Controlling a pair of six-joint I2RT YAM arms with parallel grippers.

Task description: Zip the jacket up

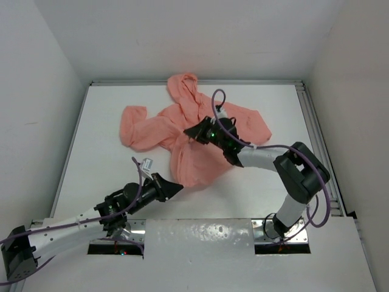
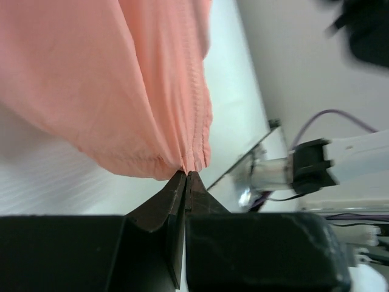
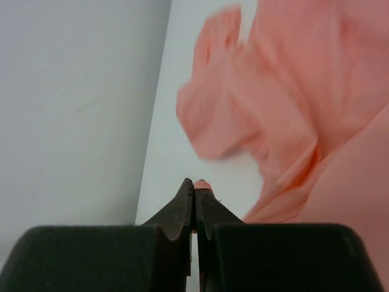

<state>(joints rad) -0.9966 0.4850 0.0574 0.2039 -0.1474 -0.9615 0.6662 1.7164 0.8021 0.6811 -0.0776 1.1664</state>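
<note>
The salmon-pink jacket [image 1: 182, 131] lies crumpled on the white table [image 1: 109, 134], hood toward the back wall. My left gripper [image 1: 180, 188] is shut on the jacket's near bottom hem. In the left wrist view its tips [image 2: 186, 174] pinch the gathered hem edge of the jacket [image 2: 121, 79]. My right gripper [image 1: 190, 131] is over the middle of the jacket and is shut. In the right wrist view a small pink tab [image 3: 203, 184] of the jacket shows between its tips [image 3: 194, 184], with the jacket [image 3: 292, 91] beyond. The zipper itself is hidden in the folds.
White walls enclose the table on the left, back and right. A metal rail [image 1: 316, 140] runs along the table's right edge. A white plate [image 1: 200, 237] covers the near edge between the arm bases. The right arm's base [image 2: 313, 167] shows in the left wrist view.
</note>
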